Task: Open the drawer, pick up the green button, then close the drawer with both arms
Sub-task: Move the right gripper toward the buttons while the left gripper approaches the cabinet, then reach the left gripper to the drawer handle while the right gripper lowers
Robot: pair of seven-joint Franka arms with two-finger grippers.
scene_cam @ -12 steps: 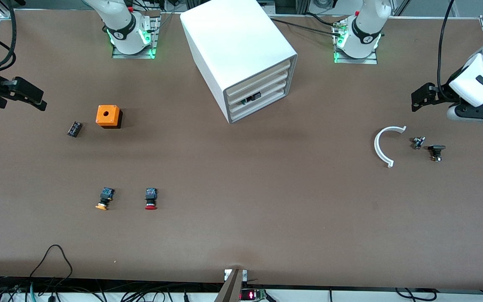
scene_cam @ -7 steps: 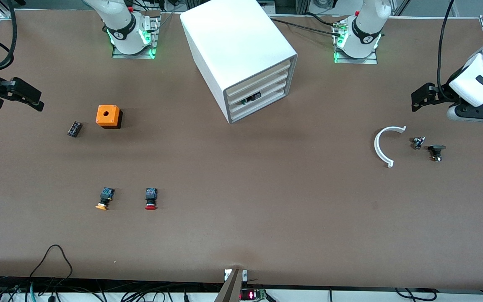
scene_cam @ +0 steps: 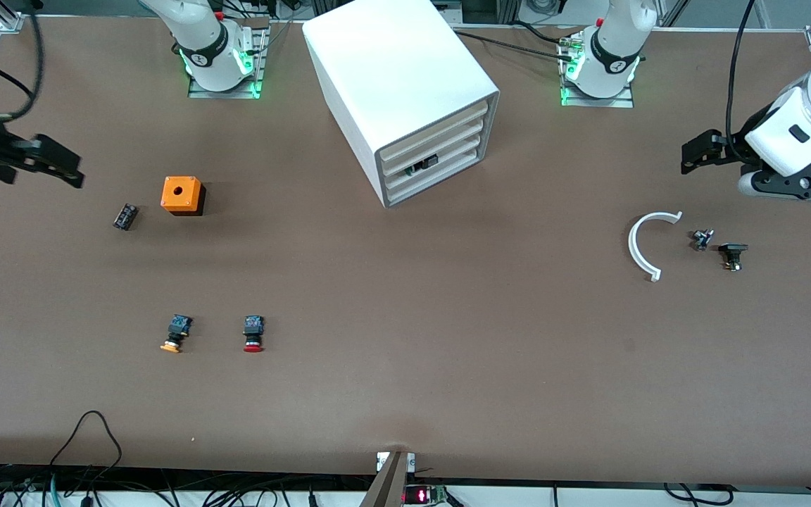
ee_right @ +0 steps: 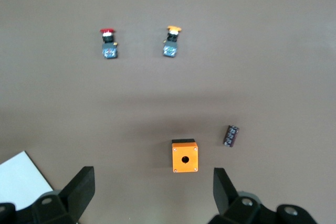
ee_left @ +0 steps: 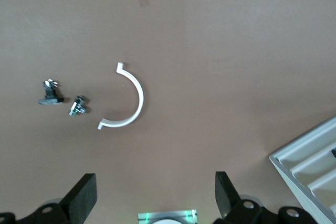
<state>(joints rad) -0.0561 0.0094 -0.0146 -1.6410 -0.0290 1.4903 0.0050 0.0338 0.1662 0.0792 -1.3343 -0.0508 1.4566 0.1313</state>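
Drawer (scene_cam: 431, 160) shut in cabinet (scene_cam: 398, 84), left gripper (ee_left: 155, 199) wide, right gripper (ee_right: 152, 192) wide, both over table (scene_cam: 448, 338) ends

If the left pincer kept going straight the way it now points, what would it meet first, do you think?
Probably the bare table. The open left pincer looks down on clear surface; the white arc sits just off its centre line, so it might graze that, though depth is hard to judge.

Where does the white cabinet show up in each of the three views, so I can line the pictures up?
Front view: the white cabinet stands between the arm bases, drawer fronts facing the camera.
Left wrist view: only a corner of its drawer fronts shows at the frame edge.
Right wrist view: a white corner shows.
Shared landmark: the cabinet itself.
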